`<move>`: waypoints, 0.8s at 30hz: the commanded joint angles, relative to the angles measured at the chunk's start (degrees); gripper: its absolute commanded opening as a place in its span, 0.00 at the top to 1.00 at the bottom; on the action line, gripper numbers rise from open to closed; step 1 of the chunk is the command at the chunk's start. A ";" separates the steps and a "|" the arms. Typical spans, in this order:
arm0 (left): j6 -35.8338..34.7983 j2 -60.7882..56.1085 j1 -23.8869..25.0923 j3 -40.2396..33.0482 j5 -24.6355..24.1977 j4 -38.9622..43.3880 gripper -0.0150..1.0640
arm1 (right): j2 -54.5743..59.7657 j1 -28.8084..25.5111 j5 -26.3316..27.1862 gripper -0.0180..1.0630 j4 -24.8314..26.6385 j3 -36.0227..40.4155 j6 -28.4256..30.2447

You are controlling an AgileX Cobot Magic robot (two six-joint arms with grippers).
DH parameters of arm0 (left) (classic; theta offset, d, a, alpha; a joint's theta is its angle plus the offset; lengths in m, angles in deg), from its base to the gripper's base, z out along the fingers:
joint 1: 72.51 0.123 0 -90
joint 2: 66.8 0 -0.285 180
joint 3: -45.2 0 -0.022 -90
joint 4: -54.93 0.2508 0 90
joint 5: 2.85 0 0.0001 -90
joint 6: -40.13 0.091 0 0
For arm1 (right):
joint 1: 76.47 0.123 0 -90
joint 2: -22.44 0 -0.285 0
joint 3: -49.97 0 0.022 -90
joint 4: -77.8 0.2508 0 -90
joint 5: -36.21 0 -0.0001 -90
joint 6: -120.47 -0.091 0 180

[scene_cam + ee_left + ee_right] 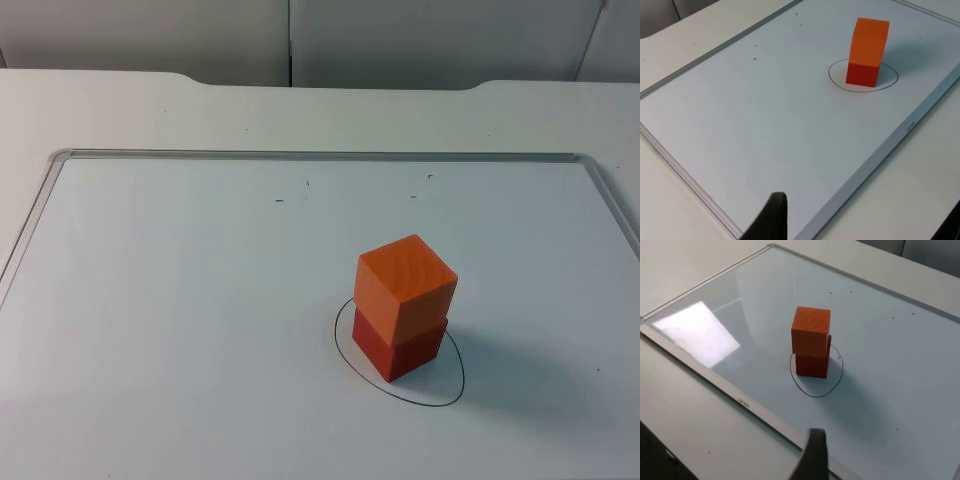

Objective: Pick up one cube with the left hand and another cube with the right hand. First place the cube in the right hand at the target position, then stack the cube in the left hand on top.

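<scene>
While orange cube [405, 285] sits on red cube [398, 346] inside drawn circle [440, 398] – both pincers held back off whiteboard [200, 300], pincer state – can't tell

A white tabletop [120, 110] carries a whiteboard [180, 300] with a thin metal frame, lying flat on it. On the whiteboard a black circle [440, 400] is drawn, and a red cube [405, 350] stands inside that circle. A few small dark marks [279, 200], perhaps pen strokes, lie well beyond the circle toward the partition wall.
</scene>
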 commanded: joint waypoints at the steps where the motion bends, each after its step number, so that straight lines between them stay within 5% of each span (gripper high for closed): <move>1: 0.00 -0.33 -0.28 -0.09 -0.06 -0.66 0.01 | -0.26 0.11 0.46 0.31 -0.02 0.36 -0.05; 14: 0.00 -0.33 -0.28 -0.09 -0.06 -0.66 0.01 | -0.26 0.11 0.45 0.30 0.95 0.36 -0.05; 17: 0.00 -0.33 -0.28 -0.09 -0.06 -0.66 0.01 | -0.26 0.11 0.45 0.24 0.95 0.36 -0.05; 21: 0.00 -0.33 -0.28 -0.09 -0.06 -0.66 0.01 | -0.26 0.11 0.45 0.04 1.06 0.36 -0.05; 24: 0.00 -0.33 -0.28 -0.09 -0.06 -0.66 0.01 | -0.26 0.11 0.45 0.01 1.17 0.36 -0.05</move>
